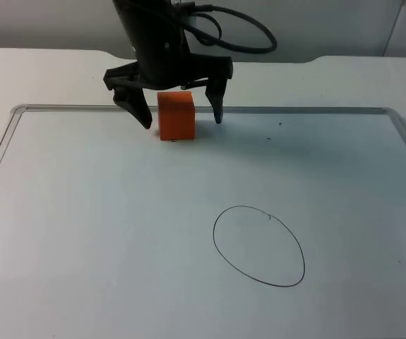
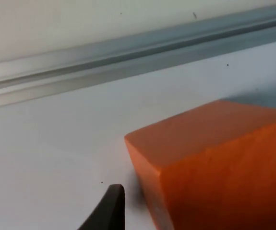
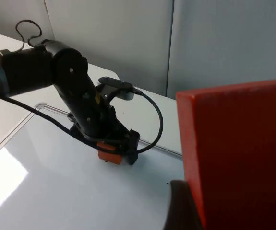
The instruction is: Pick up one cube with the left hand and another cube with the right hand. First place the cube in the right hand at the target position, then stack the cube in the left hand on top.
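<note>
An orange cube (image 1: 176, 115) stands near the far edge of the whiteboard. My left gripper (image 1: 182, 119) is open and lowered around it, one finger on each side, with gaps to the cube. The left wrist view shows the orange cube (image 2: 214, 163) close up, beside a black fingertip (image 2: 110, 208) that stands just clear of it. A red cube (image 3: 238, 153) looms large in the right wrist view, held in my right gripper (image 3: 224, 211); beyond it are the left arm and the orange cube (image 3: 110, 157). A hand-drawn oval (image 1: 259, 246) marks the board's middle right.
The whiteboard's metal frame (image 1: 294, 109) runs just behind the orange cube and down both sides; the same rail (image 2: 128, 62) shows in the left wrist view. The grey partition wall (image 3: 214, 43) rises behind the table.
</note>
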Controlling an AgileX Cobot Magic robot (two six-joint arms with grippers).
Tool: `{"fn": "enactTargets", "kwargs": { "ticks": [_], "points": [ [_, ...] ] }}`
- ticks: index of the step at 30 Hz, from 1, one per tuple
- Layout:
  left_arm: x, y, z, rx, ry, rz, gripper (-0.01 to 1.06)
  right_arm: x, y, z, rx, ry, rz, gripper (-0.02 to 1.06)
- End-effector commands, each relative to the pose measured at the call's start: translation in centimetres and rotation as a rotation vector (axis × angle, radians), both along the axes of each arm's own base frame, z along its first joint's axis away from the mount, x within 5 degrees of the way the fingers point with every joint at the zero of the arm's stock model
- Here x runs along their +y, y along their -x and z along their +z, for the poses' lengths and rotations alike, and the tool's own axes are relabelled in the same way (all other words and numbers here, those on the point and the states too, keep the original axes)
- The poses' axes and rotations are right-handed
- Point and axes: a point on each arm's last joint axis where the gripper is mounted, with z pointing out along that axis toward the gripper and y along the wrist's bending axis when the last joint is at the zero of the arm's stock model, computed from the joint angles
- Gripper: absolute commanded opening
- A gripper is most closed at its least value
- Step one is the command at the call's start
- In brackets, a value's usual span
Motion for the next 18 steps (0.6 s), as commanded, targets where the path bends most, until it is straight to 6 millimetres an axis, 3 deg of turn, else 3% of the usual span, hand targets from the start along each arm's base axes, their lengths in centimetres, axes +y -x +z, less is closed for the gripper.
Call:
{"fn": "enactTargets", "kwargs": {
  "ticks": [1,10,13,16,17,18],
  "points": [
    [-0.77,0.15,-0.23,-0.007,0.006,-0.005,1.04,0.10,0.03,0.06,-0.016,-0.004,0.009,0.00],
    [-0.55,0.07,-0.25,-0.017,-0.019,-0.003,1.01,0.10,0.03,0.06,-0.018,0.001,0.011,0.00],
    [-0.50,0.04,-0.26,-0.020,-0.025,-0.005,0.87,0.10,0.02,0.08,-0.021,0.000,0.011,0.00],
    [-0.48,0.05,-0.26,-0.019,-0.028,-0.005,0.63,0.11,0.03,0.08,-0.020,-0.002,0.012,0.00],
    [-0.48,0.05,-0.26,-0.019,-0.028,-0.005,0.63,0.11,0.03,0.08,-0.020,-0.002,0.012,0.00],
    [-0.47,0.08,-0.27,-0.016,-0.029,-0.006,0.54,0.11,0.03,0.08,-0.020,-0.002,0.012,0.00]
  ]
}}
